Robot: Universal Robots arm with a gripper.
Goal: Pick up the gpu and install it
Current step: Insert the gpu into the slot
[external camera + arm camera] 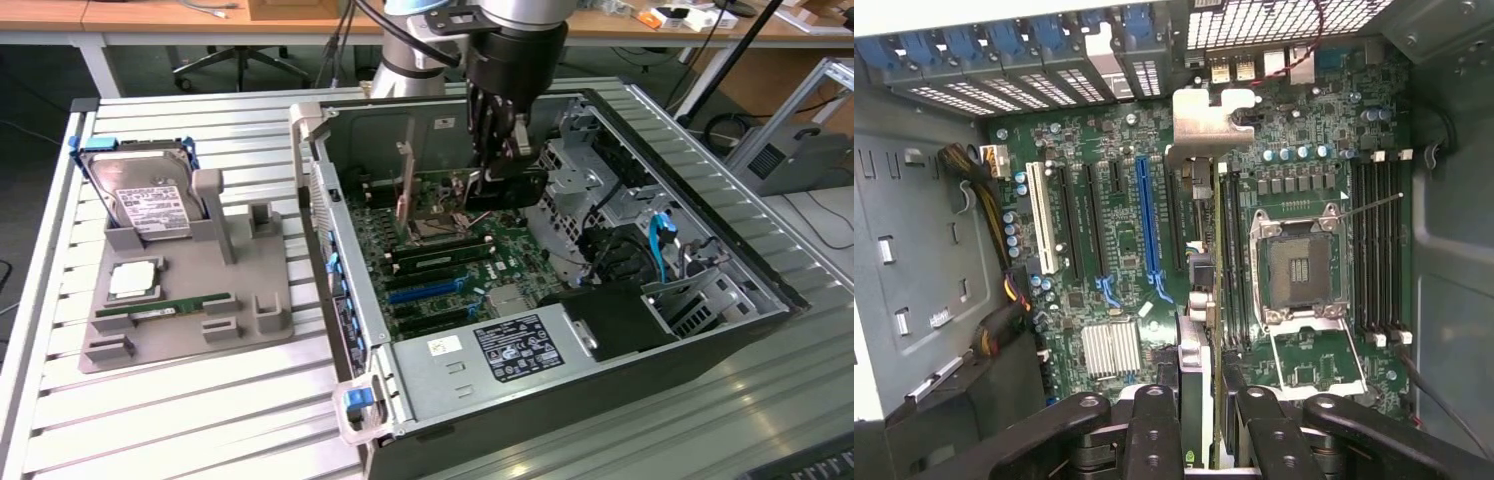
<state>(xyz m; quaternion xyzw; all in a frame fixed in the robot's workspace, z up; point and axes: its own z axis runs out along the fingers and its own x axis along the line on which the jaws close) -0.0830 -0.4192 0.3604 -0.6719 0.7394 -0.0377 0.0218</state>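
The gripper (497, 170) is down inside the open PC case (747, 300), fingers (1156, 430) closed on the gpu (1199, 250), which hangs edge-on between them with its silver bracket (1209, 120) pointing at the case's rear slot openings. So the pickup is done; this is the install step, the card held upright above the motherboard (1114, 240). From the wrist view, the card sits between the blue expansion slot (1146, 215) and the open CPU socket (1299, 265), right beside the socket. Its edge connector has not met a slot yet; the card hangs above the board.

Over on the exterior view's left, the grey fixture tray (174, 310) holds the hard drive (147, 200) and memory stick (167, 308), untouched.

The call now, in my judgement: line the card's lower edge squarely over its slot, bracket lined up with the rear opening, then press straight down, no tilt.
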